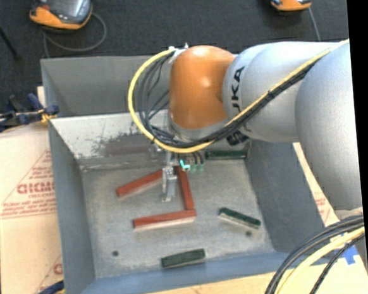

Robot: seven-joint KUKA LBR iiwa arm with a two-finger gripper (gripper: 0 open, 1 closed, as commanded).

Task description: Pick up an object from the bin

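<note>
My gripper (pixel 169 187) hangs low over the middle of the bin floor, below the orange wrist cover. It stands at the right end of a tilted red stick (pixel 138 184) and just left of a second red stick (pixel 186 191) that runs front to back. A third red stick (pixel 164 220) lies crosswise just in front of the gripper and meets the near end of the second one. Whether the gripper touches any of the sticks cannot be made out.
A dark green block (pixel 239 218) lies to the front right, and another (pixel 183 258) by the front wall. A third dark green piece (pixel 226 154) shows partly under the arm at the back right. The arm covers the bin's back right part.
</note>
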